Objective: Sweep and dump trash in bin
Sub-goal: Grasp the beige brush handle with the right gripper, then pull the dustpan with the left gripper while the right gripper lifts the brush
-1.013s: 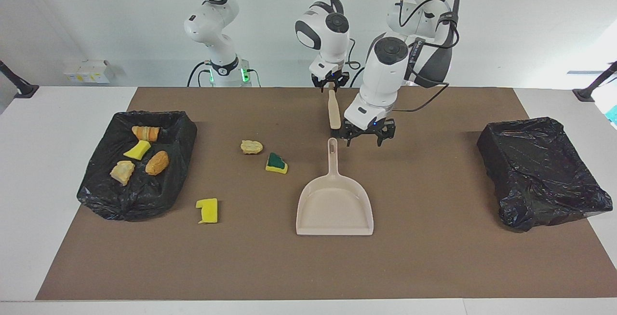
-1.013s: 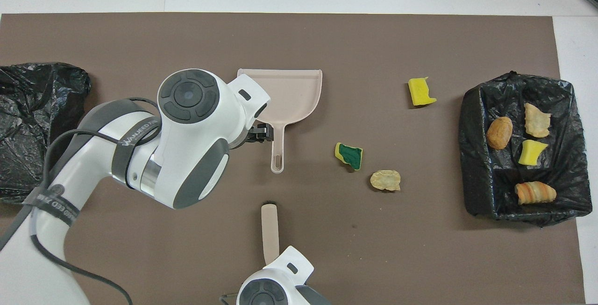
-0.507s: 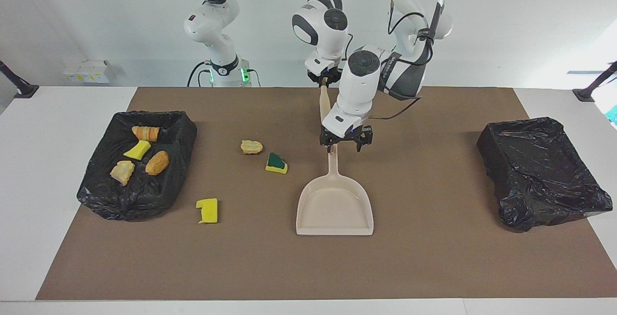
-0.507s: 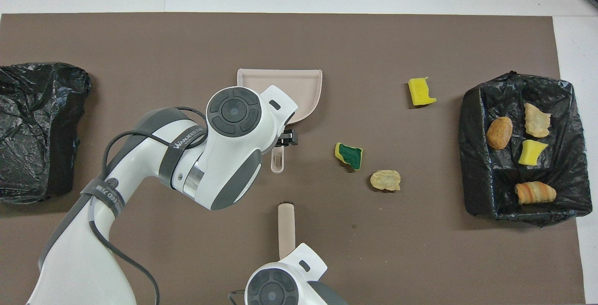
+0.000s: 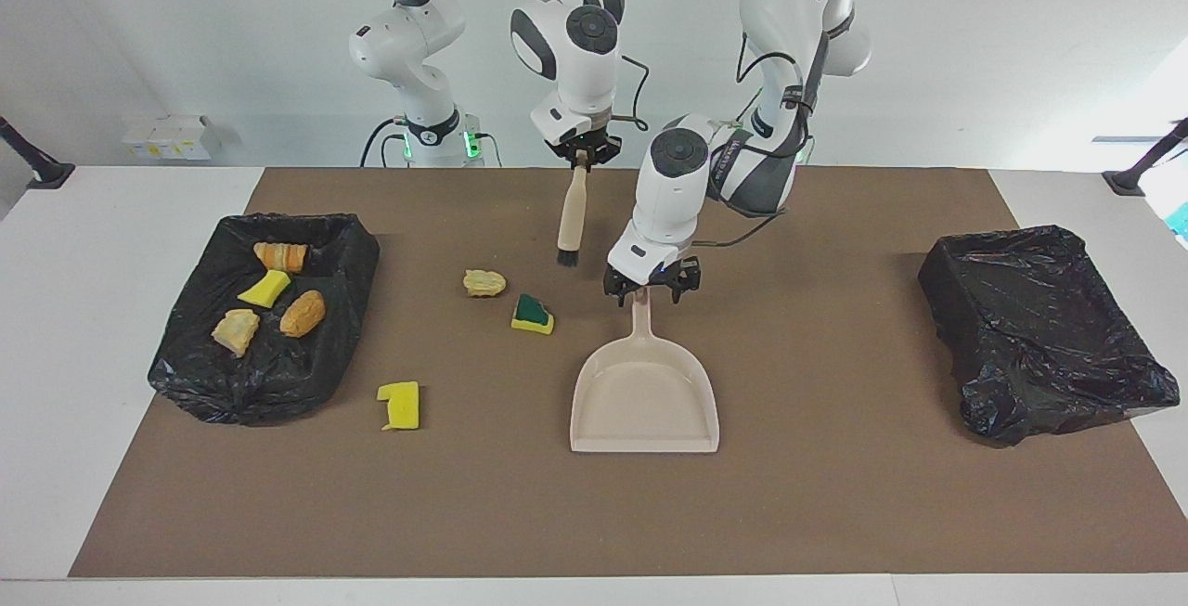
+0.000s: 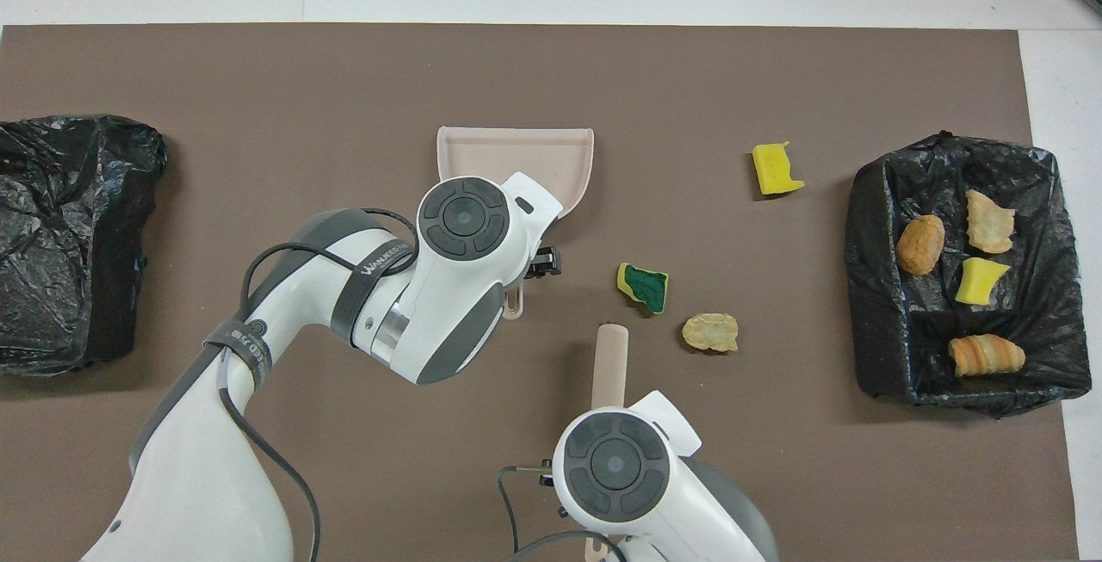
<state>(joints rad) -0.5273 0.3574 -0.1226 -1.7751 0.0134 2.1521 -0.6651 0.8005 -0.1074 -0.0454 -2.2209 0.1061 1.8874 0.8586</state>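
Three scraps of trash lie on the brown mat: a tan bread lump (image 5: 484, 283) (image 6: 710, 332), a green-topped sponge wedge (image 5: 532, 313) (image 6: 643, 287) and a yellow sponge piece (image 5: 400, 406) (image 6: 776, 169). Several more lie in the black-lined bin (image 5: 269, 381) (image 6: 869, 304) at the right arm's end. The beige dustpan (image 5: 645, 402) (image 6: 516, 153) lies flat mid-table, handle toward the robots. My left gripper (image 5: 650, 290) is open, low over the handle's end. My right gripper (image 5: 582, 157) is shut on the brush (image 5: 572, 216) (image 6: 609, 360), which hangs bristles down beside the lump.
A second black-lined bin (image 5: 1039, 328) (image 6: 60, 226) stands at the left arm's end with no trash showing in it. The brown mat (image 5: 835, 495) covers the table between the two bins.
My left gripper has moved toward the right arm's end and come over the dustpan handle. My right gripper has carried the brush toward the right arm's end, its bristles now in view.
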